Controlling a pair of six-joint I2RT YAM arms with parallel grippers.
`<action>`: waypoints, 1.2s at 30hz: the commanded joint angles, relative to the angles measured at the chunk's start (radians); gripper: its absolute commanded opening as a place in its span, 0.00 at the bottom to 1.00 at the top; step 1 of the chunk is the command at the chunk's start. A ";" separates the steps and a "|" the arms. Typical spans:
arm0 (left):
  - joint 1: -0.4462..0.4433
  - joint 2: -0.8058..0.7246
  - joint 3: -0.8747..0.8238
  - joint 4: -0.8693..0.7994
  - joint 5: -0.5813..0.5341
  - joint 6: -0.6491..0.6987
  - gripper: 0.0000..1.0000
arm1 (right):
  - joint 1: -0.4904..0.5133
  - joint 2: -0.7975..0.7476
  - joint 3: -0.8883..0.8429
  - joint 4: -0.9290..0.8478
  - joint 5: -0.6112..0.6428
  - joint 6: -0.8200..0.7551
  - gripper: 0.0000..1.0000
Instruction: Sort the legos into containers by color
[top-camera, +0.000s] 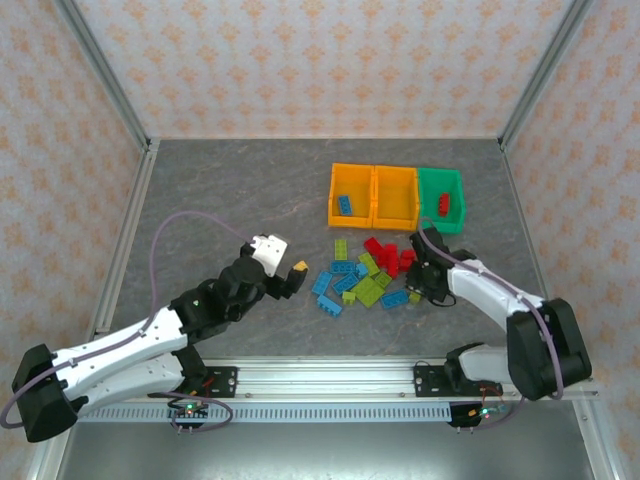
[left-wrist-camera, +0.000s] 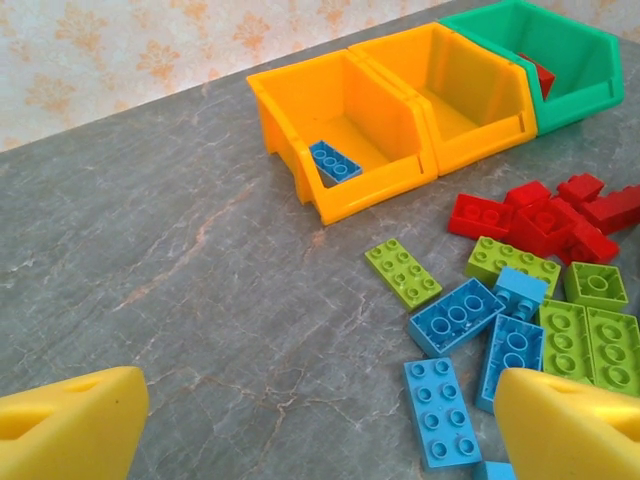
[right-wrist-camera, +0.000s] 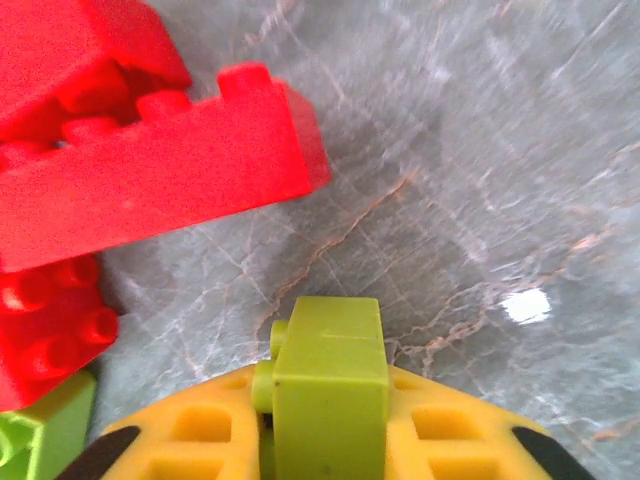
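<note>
At pile's right edge, right gripper (right-wrist-camera: 320, 440) clamps lime green brick (right-wrist-camera: 330, 375); red bricks (right-wrist-camera: 150, 170) just beside. Left gripper (top-camera: 297, 272) hangs left of loose legos (top-camera: 362, 280), fingers (left-wrist-camera: 70, 420) spread wide, nothing between. Behind pile: orange bin (left-wrist-camera: 370, 195) holding blue brick (left-wrist-camera: 335, 162), second orange bin (left-wrist-camera: 480, 150), green bin (left-wrist-camera: 580, 100) holding red brick (left-wrist-camera: 540, 72).

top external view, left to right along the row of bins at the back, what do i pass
orange bin holding a blue lego → second orange bin → green bin holding a red lego
</note>
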 joint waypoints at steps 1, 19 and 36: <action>0.003 -0.035 -0.034 0.093 -0.084 0.018 0.90 | -0.003 -0.154 0.045 -0.059 0.097 0.007 0.16; 0.003 -0.122 -0.148 0.120 -0.121 0.042 0.93 | -0.026 0.551 0.866 0.042 0.082 -0.337 0.14; 0.003 -0.098 -0.162 0.144 -0.039 0.053 1.00 | -0.030 0.544 0.869 0.029 0.125 -0.203 0.40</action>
